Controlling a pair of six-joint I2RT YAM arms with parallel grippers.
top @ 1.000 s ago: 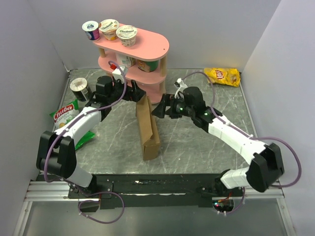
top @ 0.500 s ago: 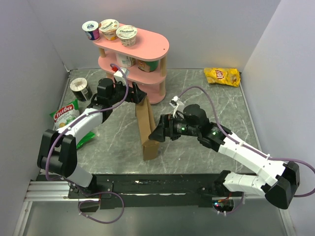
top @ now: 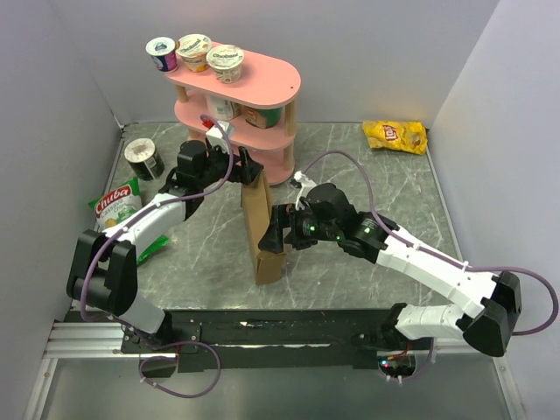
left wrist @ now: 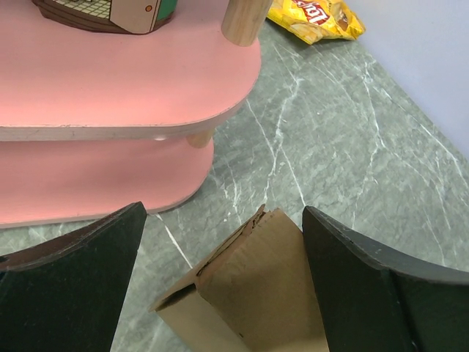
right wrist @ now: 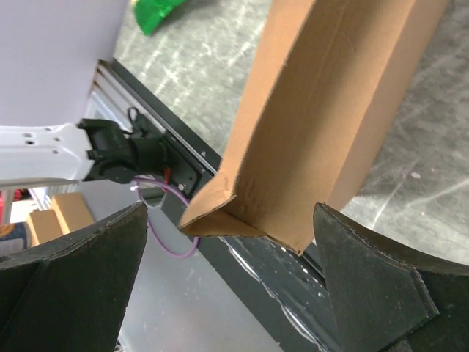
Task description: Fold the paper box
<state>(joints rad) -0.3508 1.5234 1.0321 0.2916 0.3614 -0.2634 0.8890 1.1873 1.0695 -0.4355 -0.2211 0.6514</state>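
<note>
Swung in, straddling the near end of the paper box (top: 261, 229) with the right gripper (top: 276, 233) spread wide, its far end with the left gripper (top: 248, 169) likewise.

box (top: 261, 223): plain brown cardboard, matt, fibrous; cut edges raw, corner at far end frayed and a little crushed.
counter (top: 201, 254): grey-green stone look with pale veins, smooth, low sheen.
shelf (top: 267, 77): pink boards, smooth painted finish, satin; posts (top: 290, 114) bare light wood, round.
chip bag (top: 395, 135): yellow film, glossy, crinkled.
green bag (top: 118, 206): printed film, shiny.
tubs (top: 194, 51): smooth printed plastic, flat lids.
left hand (left wrist: 223, 214), right hand (right wrist: 231, 211): matt black, faintly grainy, edges scuffed pale.
arms (top: 144, 223): white shells glossy plastic, black housings duller.
rail (top: 87, 337): silver metal, ribbed.
walls (top: 367, 52): pale, flat matt.
</note>
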